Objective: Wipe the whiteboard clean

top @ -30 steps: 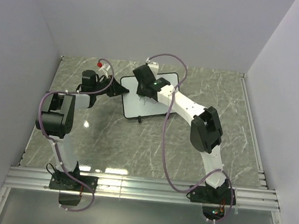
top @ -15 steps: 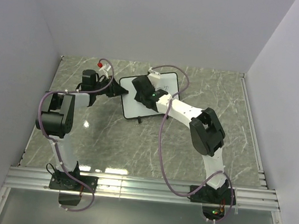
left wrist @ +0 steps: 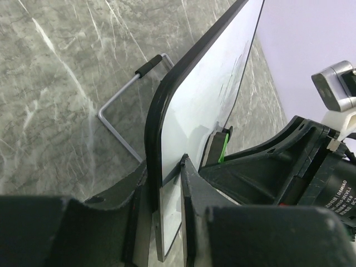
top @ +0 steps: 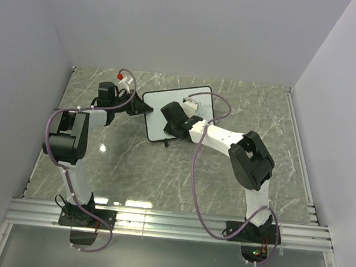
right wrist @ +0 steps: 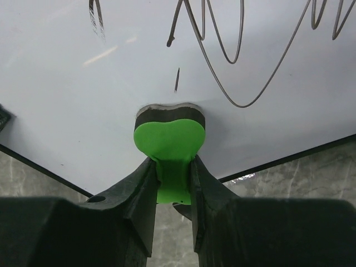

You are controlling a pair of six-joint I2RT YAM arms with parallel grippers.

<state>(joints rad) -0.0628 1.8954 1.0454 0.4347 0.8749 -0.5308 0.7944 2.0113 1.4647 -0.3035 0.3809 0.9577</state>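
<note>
Here, one whiteboard (top: 161,107), left fingers (left wrist: 188,183) clamped on its edge, right fingers (right wrist: 143,181) pinching one green eraser (right wrist: 169,139).

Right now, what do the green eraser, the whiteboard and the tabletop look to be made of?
Eraser: smooth green plastic-looking grip, even sheen; dark felt-like pad at the board.
Whiteboard: glossy white face, it mirrors light; thin black frame, probably plastic.
Table: polished grey-green marble look with white veins, possibly printed laminate.
</note>
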